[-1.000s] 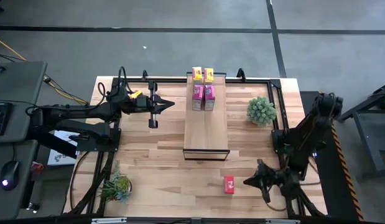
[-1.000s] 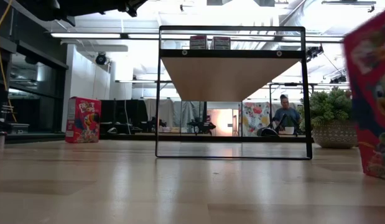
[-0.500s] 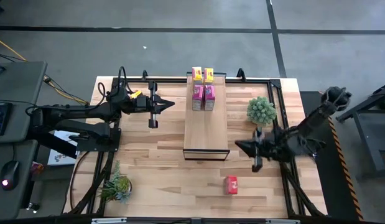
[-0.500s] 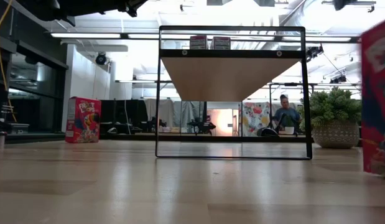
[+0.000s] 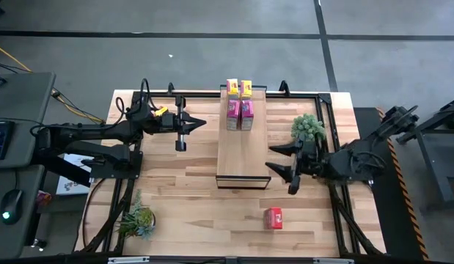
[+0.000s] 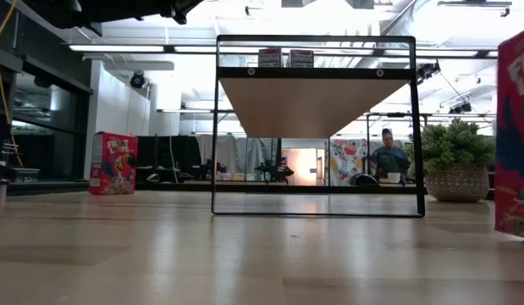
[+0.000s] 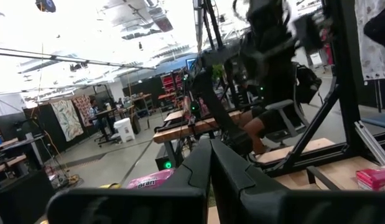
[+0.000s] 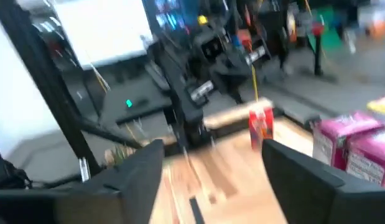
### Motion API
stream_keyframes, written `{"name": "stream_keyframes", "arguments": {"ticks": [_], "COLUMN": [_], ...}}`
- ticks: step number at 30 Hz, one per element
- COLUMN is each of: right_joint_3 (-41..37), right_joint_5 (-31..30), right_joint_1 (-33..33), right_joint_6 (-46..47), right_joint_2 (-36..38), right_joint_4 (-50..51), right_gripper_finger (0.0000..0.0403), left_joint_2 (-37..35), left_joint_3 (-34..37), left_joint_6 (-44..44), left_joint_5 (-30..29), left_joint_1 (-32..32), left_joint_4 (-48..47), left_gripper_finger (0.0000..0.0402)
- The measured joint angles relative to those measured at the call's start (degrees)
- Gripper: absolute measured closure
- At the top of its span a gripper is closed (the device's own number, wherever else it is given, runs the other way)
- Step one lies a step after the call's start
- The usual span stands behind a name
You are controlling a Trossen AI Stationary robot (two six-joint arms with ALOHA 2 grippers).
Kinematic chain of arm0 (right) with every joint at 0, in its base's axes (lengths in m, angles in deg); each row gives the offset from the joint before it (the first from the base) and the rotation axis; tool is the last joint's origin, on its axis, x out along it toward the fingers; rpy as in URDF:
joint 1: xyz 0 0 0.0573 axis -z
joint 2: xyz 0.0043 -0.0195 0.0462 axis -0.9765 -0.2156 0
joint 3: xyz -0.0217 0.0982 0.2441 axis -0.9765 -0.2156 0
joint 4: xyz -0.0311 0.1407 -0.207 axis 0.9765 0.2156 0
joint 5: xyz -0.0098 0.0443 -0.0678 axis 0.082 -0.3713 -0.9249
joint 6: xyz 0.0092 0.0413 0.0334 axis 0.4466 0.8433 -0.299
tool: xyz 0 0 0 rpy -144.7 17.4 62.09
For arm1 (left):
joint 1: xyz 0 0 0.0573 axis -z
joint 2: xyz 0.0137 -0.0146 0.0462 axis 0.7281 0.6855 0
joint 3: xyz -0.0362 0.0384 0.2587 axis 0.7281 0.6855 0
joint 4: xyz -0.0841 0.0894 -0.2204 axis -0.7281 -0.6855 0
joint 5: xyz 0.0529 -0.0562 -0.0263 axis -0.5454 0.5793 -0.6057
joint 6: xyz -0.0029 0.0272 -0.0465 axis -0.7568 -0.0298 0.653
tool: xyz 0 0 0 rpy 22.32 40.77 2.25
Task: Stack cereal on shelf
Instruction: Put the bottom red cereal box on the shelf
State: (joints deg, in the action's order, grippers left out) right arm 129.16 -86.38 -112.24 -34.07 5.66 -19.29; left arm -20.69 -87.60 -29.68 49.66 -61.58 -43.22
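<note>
The butcher-block table (image 5: pixel 182 198) carries the raised shelf (image 5: pixel 243 158) at its centre; that shelf already holds two yellow cereal boxes (image 5: pixel 240 89) at its far end and two pink cereal boxes (image 5: pixel 240 115) just in front of them. A round potted plant (image 5: pixel 308 129) sits off the shelf's right side. Over the last second the right gripper (image 5: pixel 282 166) has swung up from the near right corner to the shelf's near right corner, and its jaws, then together, now stand apart and empty. The red cereal box (image 5: pixel 273 218) it was beside stays on the table, shifted only slightly. That reads as a missed or abandoned pick, so both red boxes are still unstacked; the other red box (image 6: pixel 114 163) shows in the low view. The left gripper (image 5: pixel 184 125) waits left of the shelf, jaws together
</note>
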Motion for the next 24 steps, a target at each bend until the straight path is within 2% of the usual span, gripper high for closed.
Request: {"name": "stream_keyframes", "arguments": {"ticks": [2, 5, 9, 12, 16, 21, 24], "right_joint_3": [9.8, 25.34, 44.51, 55.05, 60.33, 64.18, 64.03], "right_joint_5": [-0.77, 0.93, 9.63, 18.54, 32.91, 42.73, 45.01], "right_joint_1": [0.31, 0.62, 1.92, 2.5, 3.34, 2.89, 2.16], "right_joint_6": [8.07, 26.46, 54.94, 72.03, 79.4, 90.37, 93.85], "right_joint_2": [-3.56, -10.19, -21.68, -30.81, -38.26, -45.75, -47.96], "right_joint_4": [15.02, 40.77, 73.0, 90.35, 87.02, 90.36, 90.23], "right_gripper_finger": [0.0123, 0.0109, 0.0106, 0.0106, 0.0106, 0.0106, 0.0107], "left_joint_2": [0.0, 0.0, 0.0, 0.0, 0.0, -0.02, -0.02], "left_joint_3": [0.0, 0.0, 0.0, 0.0, 0.0, 0.0, 0.04], "left_joint_6": [0.0, 0.0, -0.02, -0.02, -0.03, 0.21, 1.46], "left_joint_5": [0.0, 0.0, 0.0, 0.0, 0.0, 0.0, 0.02], "left_joint_1": [0.0, 0.02, 0.0, 0.01, 0.01, 0.02, 0.04], "left_joint_4": [0.37, 0.52, 0.69, 0.7, 0.25, -0.49, -1.29], "left_gripper_finger": [0.0402, 0.0401, 0.0402, 0.0401, 0.0401, 0.0402, 0.0402]}}
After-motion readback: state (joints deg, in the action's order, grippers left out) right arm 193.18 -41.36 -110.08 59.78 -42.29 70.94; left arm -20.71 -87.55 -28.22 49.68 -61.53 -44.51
